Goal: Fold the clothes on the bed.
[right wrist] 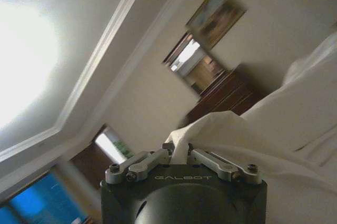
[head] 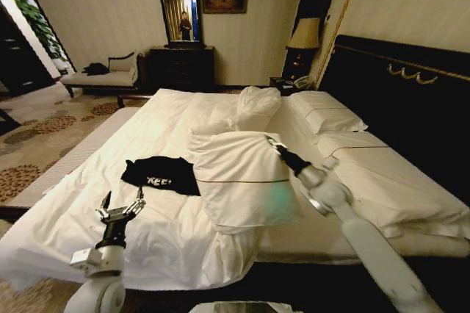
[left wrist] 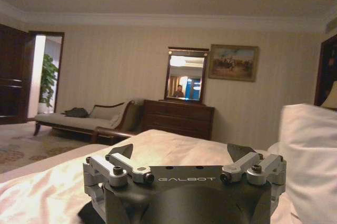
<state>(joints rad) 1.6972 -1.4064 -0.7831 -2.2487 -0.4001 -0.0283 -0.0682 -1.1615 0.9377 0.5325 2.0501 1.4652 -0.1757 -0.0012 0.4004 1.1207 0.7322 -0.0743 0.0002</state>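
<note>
Your right gripper (head: pixel 273 144) reaches out over the middle of the large white-sheeted double bed (head: pixel 147 239) and is pinched closed on the edge of the thick white duvet (head: pixel 239 177). In the right wrist view the cloth rises from between the closed jaws. The duvet is folded back on itself in a heap toward the right, and my guess is that you are pulling it toward the headboard.

The small black short-sleeved T-shirt with white lettering (head: pixel 159 174) lies crumpled on the spread duvet, left of the duvet heap and touching its edge, well short of the pillows at the far end.

Your left gripper (head: pixel 122 206) hovers above the duvet near the bed's front edge, fingers spread wide and holding nothing. The T-shirt sits just beyond it, slightly to the right, and apart from the fingertips.
</note>
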